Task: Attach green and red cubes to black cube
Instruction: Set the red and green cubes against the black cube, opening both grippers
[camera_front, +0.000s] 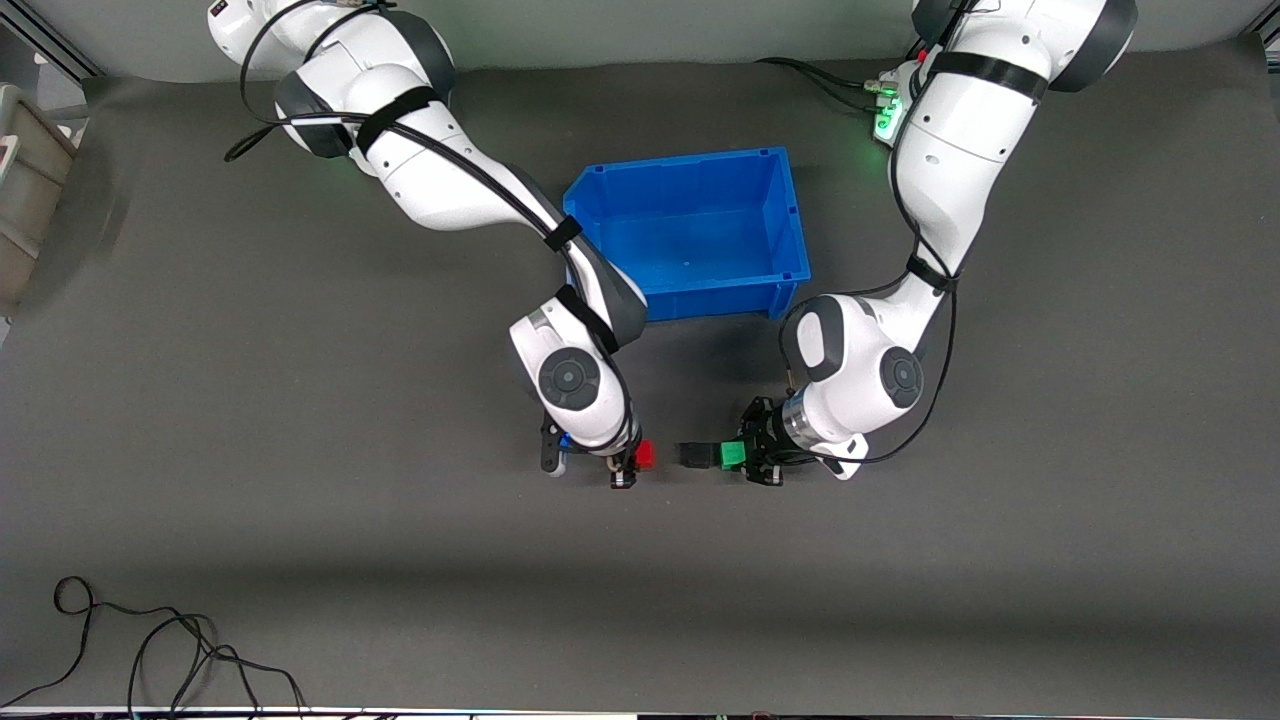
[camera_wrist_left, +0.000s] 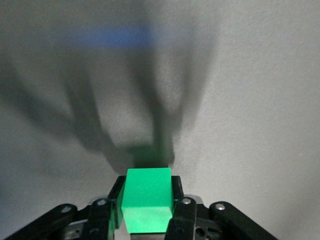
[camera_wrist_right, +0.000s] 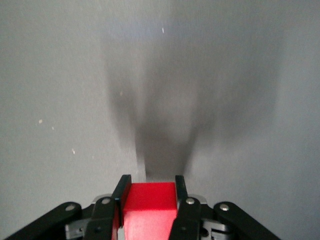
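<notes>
My left gripper (camera_front: 737, 456) is shut on the bright green cube (camera_front: 733, 455) and holds it just above the mat. The black cube (camera_front: 695, 455) sits against the green cube's face that points toward the right arm's end. My right gripper (camera_front: 636, 462) is shut on the bright red cube (camera_front: 645, 455), which faces the black cube across a small gap. In the left wrist view the green cube (camera_wrist_left: 147, 200) fills the space between the fingers (camera_wrist_left: 180, 210) of my left gripper (camera_wrist_left: 147, 192); the black cube does not show clearly there. In the right wrist view the red cube (camera_wrist_right: 150, 202) sits in my right gripper (camera_wrist_right: 150, 186).
The blue bin (camera_front: 700, 300) stands on the dark mat farther from the front camera than both grippers, between the two arms. A loose black cable (camera_front: 150, 650) lies near the front edge at the right arm's end. A grey box (camera_front: 25, 190) stands at that end.
</notes>
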